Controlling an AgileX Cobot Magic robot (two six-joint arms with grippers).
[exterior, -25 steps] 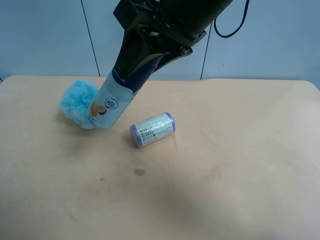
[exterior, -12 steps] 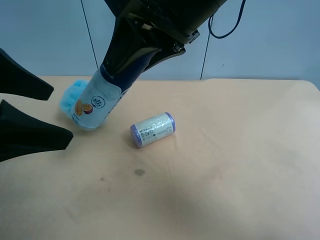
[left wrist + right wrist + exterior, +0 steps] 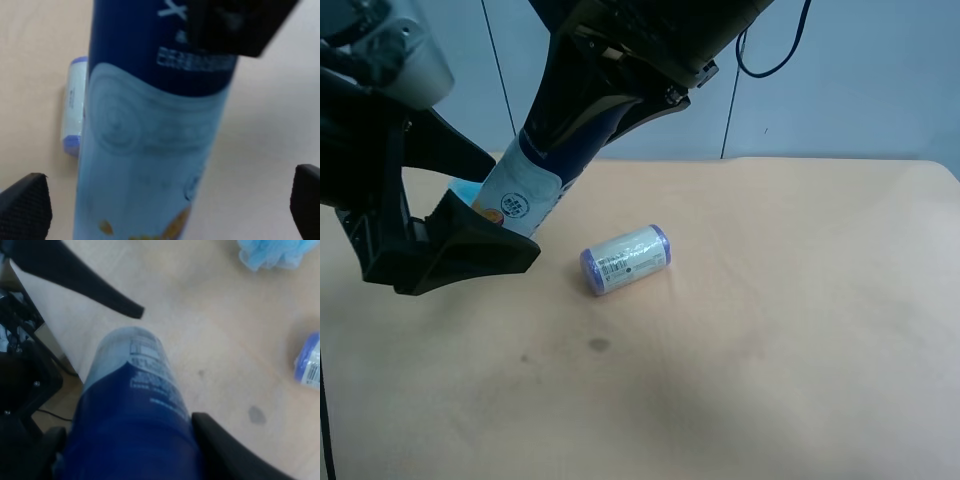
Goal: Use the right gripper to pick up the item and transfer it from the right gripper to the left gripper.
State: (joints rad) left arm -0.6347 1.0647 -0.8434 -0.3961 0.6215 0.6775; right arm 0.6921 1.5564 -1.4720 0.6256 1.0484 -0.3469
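At the high view's left edge, the left gripper (image 3: pixel 515 208) reaches in over the table (image 3: pixel 770 350), silver-grey wrist block up top, and I read it as spread wide: one wedge finger runs above the bottle (image 3: pixel 535 180), the other below it. From its own wrist camera both fingertips (image 3: pixel 22 205) sit far out at the frame corners, with bare table showing between each tip and the bottle (image 3: pixel 150 150), so no contact that I can see. Just behind the lower finger a sliver of the blue sponge (image 3: pixel 465 189) peeks out. The bottle stands tilted, navy end high toward the view's right, pale label end low toward the left. Its bottom is hidden behind the left gripper's lower finger in the high view, so I cannot tell from there how far it clears the table. The right gripper (image 3: pixel 565 140) comes down from the top of the view and is clamped on the bottle's navy upper part. Its wrist camera shows a black finger (image 3: pixel 225 445) pressed against the navy side. Further right, the purple-ended roll (image 3: pixel 625 258) lies on its side on the table, apart from both grippers.
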